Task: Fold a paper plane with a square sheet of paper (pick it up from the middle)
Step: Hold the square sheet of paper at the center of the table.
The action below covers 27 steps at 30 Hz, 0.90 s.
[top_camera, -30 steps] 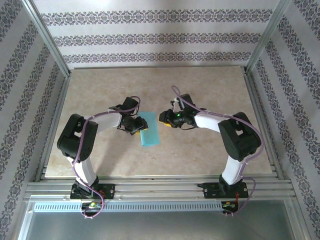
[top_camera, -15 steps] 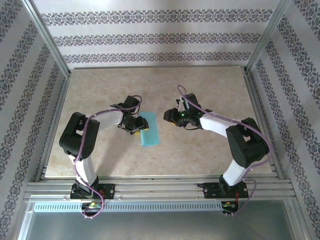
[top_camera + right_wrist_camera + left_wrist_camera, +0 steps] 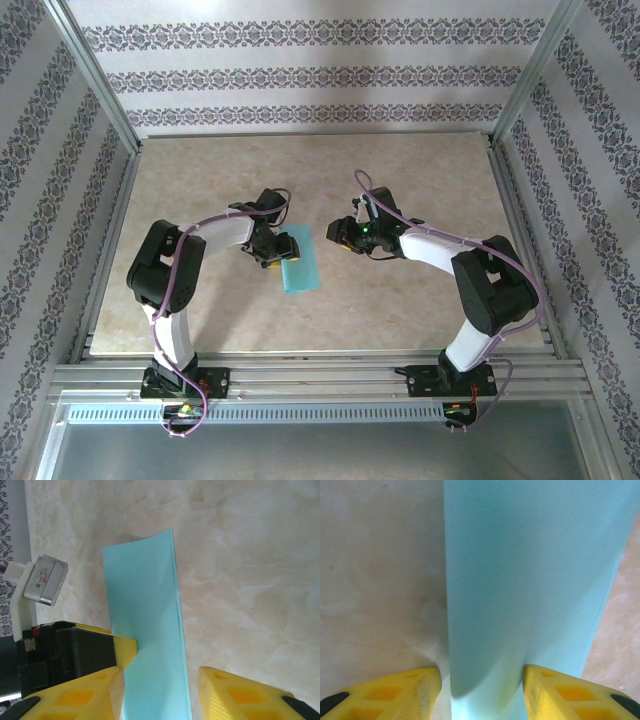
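The square sheet of paper point(image 3: 299, 264) lies on the table as a turquoise strip folded in half; its doubled edge point(image 3: 176, 605) shows in the right wrist view. My left gripper point(image 3: 273, 250) sits at the strip's left long edge. In the left wrist view the paper point(image 3: 520, 580) runs up between the yellow fingertips point(image 3: 410, 695), and the left gripper point(image 3: 481, 695) stands open, one tip at the bowed edge. My right gripper point(image 3: 338, 236) hovers just right of the strip, open point(image 3: 160, 695), with nothing clamped. The left gripper's yellow finger point(image 3: 122, 652) touches the paper's side.
The beige marbled table point(image 3: 420, 300) is ringed by an aluminium frame point(image 3: 110, 130) and patterned walls. A silver box on a white bracket point(image 3: 42, 580) on the left wrist sits close to the paper. Both arm bases stand at the near rail point(image 3: 320, 375).
The right gripper drew back a little, up and to the right, its elbow swinging outward. The left jaws widened slightly. The folded paper stayed put.
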Tool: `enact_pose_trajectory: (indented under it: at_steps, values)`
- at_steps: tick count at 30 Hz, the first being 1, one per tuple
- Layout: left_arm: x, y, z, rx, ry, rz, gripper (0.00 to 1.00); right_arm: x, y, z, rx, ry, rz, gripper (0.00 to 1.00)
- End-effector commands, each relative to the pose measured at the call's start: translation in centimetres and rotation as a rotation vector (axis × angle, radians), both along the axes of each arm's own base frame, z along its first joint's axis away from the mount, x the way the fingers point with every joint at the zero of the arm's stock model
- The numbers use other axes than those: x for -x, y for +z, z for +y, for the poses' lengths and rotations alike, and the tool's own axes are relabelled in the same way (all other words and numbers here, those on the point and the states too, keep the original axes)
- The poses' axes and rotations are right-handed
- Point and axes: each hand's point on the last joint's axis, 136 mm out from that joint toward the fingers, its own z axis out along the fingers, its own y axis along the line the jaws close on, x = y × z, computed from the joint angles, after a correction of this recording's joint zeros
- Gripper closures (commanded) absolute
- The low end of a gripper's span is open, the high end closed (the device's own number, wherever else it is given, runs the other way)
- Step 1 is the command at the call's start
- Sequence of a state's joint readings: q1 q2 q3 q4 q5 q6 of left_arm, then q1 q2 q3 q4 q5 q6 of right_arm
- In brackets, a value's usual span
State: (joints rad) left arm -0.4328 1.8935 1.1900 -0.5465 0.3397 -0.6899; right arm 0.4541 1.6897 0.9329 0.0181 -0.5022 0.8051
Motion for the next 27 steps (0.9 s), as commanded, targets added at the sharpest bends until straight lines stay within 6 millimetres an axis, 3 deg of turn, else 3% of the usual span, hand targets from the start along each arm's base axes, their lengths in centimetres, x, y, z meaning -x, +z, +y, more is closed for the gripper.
enact_pose_trajectory:
  at_steps: [1,8,16,21,27]
  values:
    - [3.5,-5.2,3.6,-0.207,0.013,0.152,0.48,0.4,-0.9,0.1,0.018,0.000,0.012,0.56]
    - [3.7,-5.7,3.8,-0.222,0.041,0.174,0.48,0.5,-0.9,0.5,0.010,0.017,0.016,0.55]
    - [4.0,-6.3,3.7,-0.224,0.038,0.190,0.47,1.3,-1.5,3.0,-0.027,0.091,0.051,0.60]
    - [4.3,-6.7,3.8,-0.230,0.019,0.200,0.47,1.7,-2.3,4.9,-0.042,0.142,0.080,0.68]
    - [4.5,-7.0,3.8,-0.236,-0.011,0.205,0.46,1.6,-2.8,5.9,-0.050,0.150,0.095,0.71]
